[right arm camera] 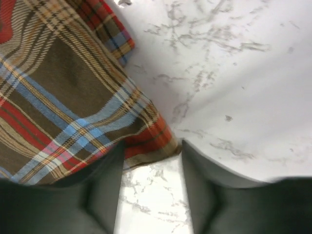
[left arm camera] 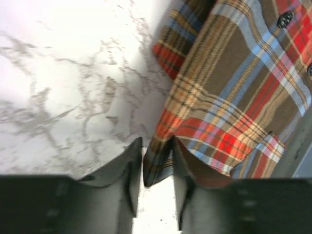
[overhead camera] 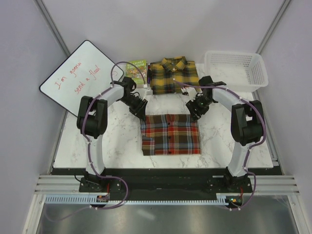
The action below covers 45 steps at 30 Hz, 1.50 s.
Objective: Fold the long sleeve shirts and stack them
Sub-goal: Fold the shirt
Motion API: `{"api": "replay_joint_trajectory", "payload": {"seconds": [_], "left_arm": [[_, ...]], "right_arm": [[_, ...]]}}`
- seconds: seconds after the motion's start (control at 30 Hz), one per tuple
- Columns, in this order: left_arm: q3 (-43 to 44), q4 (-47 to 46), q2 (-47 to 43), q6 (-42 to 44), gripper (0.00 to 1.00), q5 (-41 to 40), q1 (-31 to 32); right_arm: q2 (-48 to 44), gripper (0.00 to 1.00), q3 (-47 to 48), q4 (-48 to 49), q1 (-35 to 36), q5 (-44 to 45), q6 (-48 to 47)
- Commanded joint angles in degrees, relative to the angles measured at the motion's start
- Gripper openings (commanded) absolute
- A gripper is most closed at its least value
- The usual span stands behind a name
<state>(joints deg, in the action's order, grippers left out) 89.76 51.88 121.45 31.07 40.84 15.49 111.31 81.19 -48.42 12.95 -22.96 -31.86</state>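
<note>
Red-brown shirt [overhead camera: 170, 134] looks soft, light (layers may slip): pinch its 11 and 1 o'clock corners. Left claw [left arm camera: 156, 146] narrow, loose around its edge; right claw [right arm camera: 151, 146] wide, empty.

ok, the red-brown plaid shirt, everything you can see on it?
The red-brown plaid shirt, flannel-looking, blue and yellow lines, dark buttons, is folded into a flat rectangle lying on the marble table, apart from the yellow shirt beyond it. The left pincer straddles its far-left corner, grip unclear; the right pincer, open, sits at its far-right corner.
</note>
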Motion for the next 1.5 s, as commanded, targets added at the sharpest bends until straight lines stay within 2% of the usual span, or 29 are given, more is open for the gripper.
{"api": "replay_joint_trajectory", "payload": {"seconds": [0.0, 0.07, 0.1, 0.13, 0.17, 0.2, 0.23, 0.3, 0.37, 0.4, 0.43, 0.47, 0.5, 0.53, 0.57, 0.6, 0.63, 0.67, 0.7, 0.73, 0.9, 0.97, 1.1, 1.2, 1.23, 1.3, 1.33, 1.37, 1.47], "left_arm": [[1.22, -0.99, -6.64, -3.91, 0.44, 1.76, -3.43], [0.16, -1.69, -14.61, -6.37, 0.53, 4.32, -4.41], [-1.76, -2.74, -18.05, -6.81, 0.88, 5.21, -4.41], [-3.08, -3.53, -21.31, -7.25, 0.99, 6.09, -4.5], [-4.66, -4.67, -24.56, -7.95, 1.0, 6.96, -4.33], [-8.94, -8.86, -31.99, -9.17, 1.0, 8.28, -3.98], [-11.07, -10.99, -35.11, -11.53, 1.0, 8.64, -3.45], [-17.31, -15.21, -43.61, -15.06, 1.0, 6.37, -1.26], [-23.79, -20.74, -48.13, -19.98, 1.0, 11.51, -1.16], [-26.62, -23.29, -49.71, -22.0, 1.0, 18.94, -1.07], [-29.61, -30.27, -52.34, -32.89, 1.0, 21.19, -1.07], [-34.6, -32.95, -52.89, -39.27, 0.99, 22.43, -1.07], [-37.78, -37.77, -53.07, -43.77, 1.0, 28.97, 0.41], [-40.68, -42.95, -53.33, -52.51, 1.0, 27.38, 3.21], [-43.58, -42.91, -54.03, -53.3, 1.0, 23.97, 6.72], [-45.61, -44.48, -55.34, -56.09, 0.99, 16.37, 13.97], [-48.51, -48.32, -57.79, -59.51, 0.99, 14.46, 16.83], [-54.19, -58.72, -58.16, -63.55, 0.99, 13.05, 18.86], [-55.9, -61.08, -57.82, -68.64, 0.99, 10.25, 21.75], [-56.96, -62.41, -56.6, -69.9, 0.99, 9.27, 22.3], [-63.47, -68.84, -48.69, -77.45, 0.99, 5.13, 22.57], [-64.27, -68.84, -43.88, -78.35, 0.99, 3.03, 21.44], [-64.0, -75.41, -32.53, -77.74, 0.99, 3.89, 15.99], [-64.62, -77.54, -25.68, -78.1, 0.98, 6.53, 10.63], [-64.71, -76.93, -24.78, -77.66, 0.97, 7.23, 9.23], [-65.4, -76.22, -24.85, -77.13, 0.93, 9.59, 5.88], [-65.84, -76.31, -26.07, -76.43, 0.91, 11.7, 5.61], [-66.02, -75.96, -27.74, -75.12, 0.88, 16.33, 6.22], [-66.47, -71.4, -38.89, -73.36, 0.88, 20.84, 7.1]], "right_arm": [[-8.0, 0.74, 2.92, -0.97, -2.05, 1.7, 3.9], [-11.53, 0.87, 4.32, -2.45, -3.28, 0.38, 4.87], [-14.86, 0.96, 4.76, -3.07, -4.5, -1.89, 6.01], [-16.46, 0.98, 5.2, -3.86, -4.86, -3.39, 6.36], [-17.95, 0.98, 5.56, -5.52, -4.95, -5.32, 6.98], [-20.75, 0.98, 5.21, -5.89, -4.95, -7.43, 8.81], [-22.35, 0.98, 4.6, -6.07, -4.95, -13.19, 9.87], [-26.03, 0.98, 1.97, -5.37, -4.34, -17.8, 14.25], [-28.24, 0.98, -1.8, -3.1, -3.12, -24.83, 17.16], [-30.6, 0.98, -3.82, -1.51, -2.5, -27.11, 19.01], [-31.84, 0.98, -6.19, 0.85, -1.71, -28.62, 24.24], [-33.07, 0.98, -11.44, 6.01, 0.3, -30.89, 26.65], [-35.35, 0.98, -14.45, 9.02, 1.54, -31.44, 29.89], [-36.5, 0.98, -20.4, 12.01, 2.86, -31.79, 35.23], [-38.34, 0.98, -23.15, 18.21, 5.57, -32.23, 38.16], [-39.05, 0.98, -25.79, 21.41, 6.9, -32.15, 40.62], [-39.5, 0.98, -30.51, 24.49, 8.22, -32.23, 45.52], [-39.59, 0.98, -32.3, 29.3, 10.06, -32.41, 47.13], [-39.41, 0.98, -33.97, 31.53, 10.77, -32.58, 48.72], [-39.32, 0.98, -37.3, 36.42, 11.13, -32.76, 50.73], [-35.29, 0.98, -44.0, 47.0, 11.4, -33.03, 58.74], [-30.74, 0.98, -44.89, 47.98, 11.31, -32.76, 58.14], [-22.29, 0.98, -43.4, 47.98, 10.26, -34.42, 56.91], [-15.79, 0.98, -43.92, 46.06, 6.31, -34.69, 53.15], [-12.72, 0.98, -43.4, 42.05, 4.12, -34.43, 51.04], [-10.85, 0.98, -40.52, 37.11, 2.52, -34.17, 43.51], [-10.5, 0.98, -38.84, 29.69, 2.34, -34.26, 39.54], [-11.19, 0.98, -37.17, 26.22, 2.52, -34.43, 36.63], [-16.55, 0.98, -31.54, 16.45, 2.61, -34.96, 29.41]]}}
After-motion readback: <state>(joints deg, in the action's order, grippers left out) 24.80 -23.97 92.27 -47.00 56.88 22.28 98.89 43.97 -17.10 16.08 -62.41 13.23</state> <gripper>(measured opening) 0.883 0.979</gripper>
